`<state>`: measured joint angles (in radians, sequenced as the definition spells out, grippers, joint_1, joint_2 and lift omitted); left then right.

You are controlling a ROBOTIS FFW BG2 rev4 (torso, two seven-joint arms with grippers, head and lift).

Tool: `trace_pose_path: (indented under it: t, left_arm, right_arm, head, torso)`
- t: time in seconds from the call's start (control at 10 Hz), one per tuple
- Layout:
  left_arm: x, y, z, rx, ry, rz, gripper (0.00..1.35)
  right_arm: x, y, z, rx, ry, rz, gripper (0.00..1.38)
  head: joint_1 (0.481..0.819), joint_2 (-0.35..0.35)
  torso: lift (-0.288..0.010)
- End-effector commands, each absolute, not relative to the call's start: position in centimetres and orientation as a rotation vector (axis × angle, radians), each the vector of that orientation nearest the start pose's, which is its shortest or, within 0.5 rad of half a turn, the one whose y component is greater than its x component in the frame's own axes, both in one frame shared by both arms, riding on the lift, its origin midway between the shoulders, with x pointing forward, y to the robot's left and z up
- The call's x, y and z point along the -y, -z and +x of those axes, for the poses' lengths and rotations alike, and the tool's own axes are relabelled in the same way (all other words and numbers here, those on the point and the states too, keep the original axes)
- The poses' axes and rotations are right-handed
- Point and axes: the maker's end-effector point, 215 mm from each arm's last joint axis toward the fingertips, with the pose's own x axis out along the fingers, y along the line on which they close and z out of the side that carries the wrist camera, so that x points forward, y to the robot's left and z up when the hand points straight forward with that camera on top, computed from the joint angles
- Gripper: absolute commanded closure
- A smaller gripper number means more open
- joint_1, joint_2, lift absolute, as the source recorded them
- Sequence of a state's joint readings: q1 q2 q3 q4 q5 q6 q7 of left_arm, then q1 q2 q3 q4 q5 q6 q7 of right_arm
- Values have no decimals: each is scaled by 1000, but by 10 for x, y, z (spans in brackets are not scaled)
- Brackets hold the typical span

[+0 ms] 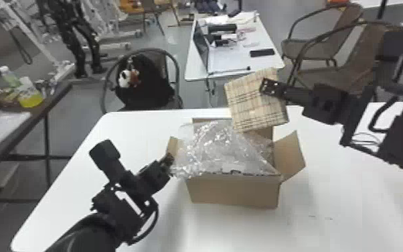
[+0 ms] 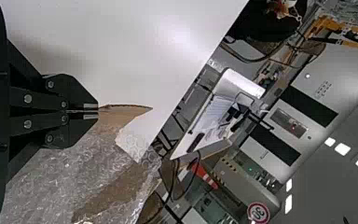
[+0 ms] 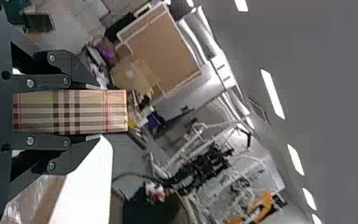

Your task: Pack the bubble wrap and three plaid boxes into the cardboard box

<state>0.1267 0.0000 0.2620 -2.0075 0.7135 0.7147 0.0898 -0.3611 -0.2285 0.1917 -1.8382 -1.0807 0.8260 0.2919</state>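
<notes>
On the white table (image 1: 331,187), the cardboard box (image 1: 234,192) is set with its mouth up and its right flap (image 1: 289,157) splayed outward. Its interior is largely covered by the bubble wrap (image 1: 217,144), which is heaped above the rim and spilled over the left side. Above the box's far side, a plaid box (image 1: 247,107) is held at a tilt, clamped by its sides in the right gripper (image 3: 100,111). The left flap (image 1: 174,145) appears to be pinched between the closed-together fingertips of the left gripper (image 2: 98,111). For a clean placement, the plaid box should be brought nearer over the opening, levelled to match the walls and lowered slowly, with the flap held aside. If the wrap is not pressed down or shifted first, the plaid box could be propped up crookedly.
</notes>
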Motion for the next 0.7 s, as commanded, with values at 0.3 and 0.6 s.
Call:
trace_pose_path:
  t: [0.3, 0.6]
  left_arm:
    - [-254, 353, 536, -346, 25, -619, 1220]
    - [-256, 355, 535, -349, 21, -617, 1220]
  right_arm:
    - [-50, 223, 581, -415, -962, 912, 875]
    - [-76, 282, 569, -651, -945, 1167, 875]
  head:
    - [621, 295]
    - [647, 300]
  torso:
    - [-148]
    - [-148]
